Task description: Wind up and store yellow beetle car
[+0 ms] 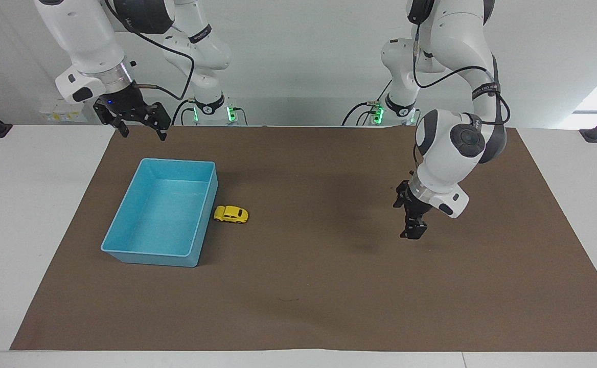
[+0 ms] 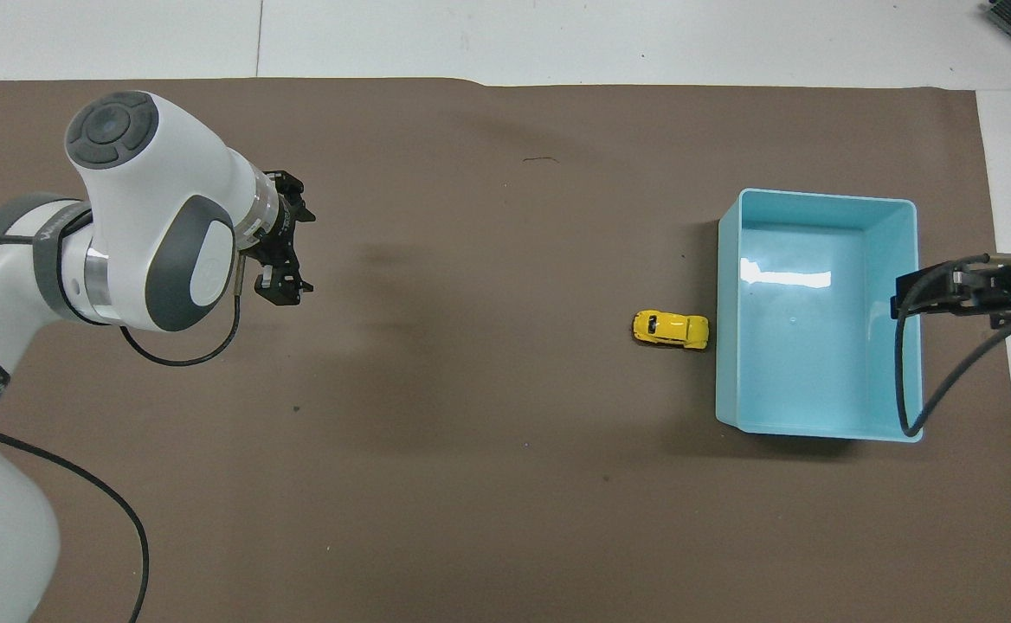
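While both arms hang clear of it, the yellow beetle car (image 1: 231,214) stands on the brown mat (image 1: 298,286), on its wheels, just beside the blue bin (image 1: 124,232), at the wall facing the left arm's end. Left gripper (image 1: 414,233): over bare mat well apart from the bin, spread, empty. Right gripper (image 1: 142,131): raised near the bin's robot-side edge, fingers wide, empty

yellow beetle car (image 2: 671,330) beside blue bin (image 2: 817,430)

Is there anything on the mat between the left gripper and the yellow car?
No. Between the left gripper and the yellow car there is only bare brown mat; both views show it.
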`<state>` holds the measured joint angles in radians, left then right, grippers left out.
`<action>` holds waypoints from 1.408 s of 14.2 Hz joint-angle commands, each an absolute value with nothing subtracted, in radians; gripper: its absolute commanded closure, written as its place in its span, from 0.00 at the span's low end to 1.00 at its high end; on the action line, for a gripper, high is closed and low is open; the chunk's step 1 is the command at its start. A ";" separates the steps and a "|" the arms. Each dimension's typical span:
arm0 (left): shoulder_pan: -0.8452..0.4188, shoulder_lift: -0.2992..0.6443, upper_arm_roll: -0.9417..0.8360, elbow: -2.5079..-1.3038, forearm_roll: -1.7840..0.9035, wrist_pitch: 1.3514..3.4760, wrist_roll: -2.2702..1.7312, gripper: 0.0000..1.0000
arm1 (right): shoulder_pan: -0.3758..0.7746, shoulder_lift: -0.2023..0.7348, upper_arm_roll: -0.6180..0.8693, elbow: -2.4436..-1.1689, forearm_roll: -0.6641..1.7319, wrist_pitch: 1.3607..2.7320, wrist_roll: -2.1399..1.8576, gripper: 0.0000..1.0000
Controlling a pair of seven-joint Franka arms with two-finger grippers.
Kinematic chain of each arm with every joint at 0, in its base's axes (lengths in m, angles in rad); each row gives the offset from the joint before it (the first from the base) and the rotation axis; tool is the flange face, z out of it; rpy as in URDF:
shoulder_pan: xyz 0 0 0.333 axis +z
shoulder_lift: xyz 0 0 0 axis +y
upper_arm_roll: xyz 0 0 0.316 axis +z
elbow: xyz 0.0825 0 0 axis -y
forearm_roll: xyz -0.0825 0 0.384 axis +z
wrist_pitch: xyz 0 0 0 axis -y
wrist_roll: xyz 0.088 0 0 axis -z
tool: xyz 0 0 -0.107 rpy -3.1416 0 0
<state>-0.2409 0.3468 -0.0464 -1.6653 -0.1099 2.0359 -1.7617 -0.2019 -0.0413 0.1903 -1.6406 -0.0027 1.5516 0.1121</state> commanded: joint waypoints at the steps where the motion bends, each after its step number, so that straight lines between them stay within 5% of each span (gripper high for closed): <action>1: -0.222 0.315 -0.051 -1.667 -0.107 2.029 -1.695 0.00 | -0.215 -0.031 0.195 -1.623 0.020 1.542 0.087 0.00; 20: -0.081 0.135 -0.046 -1.690 -0.078 1.867 -0.562 0.00 | -0.167 -0.038 0.196 -1.707 0.023 1.621 0.095 0.00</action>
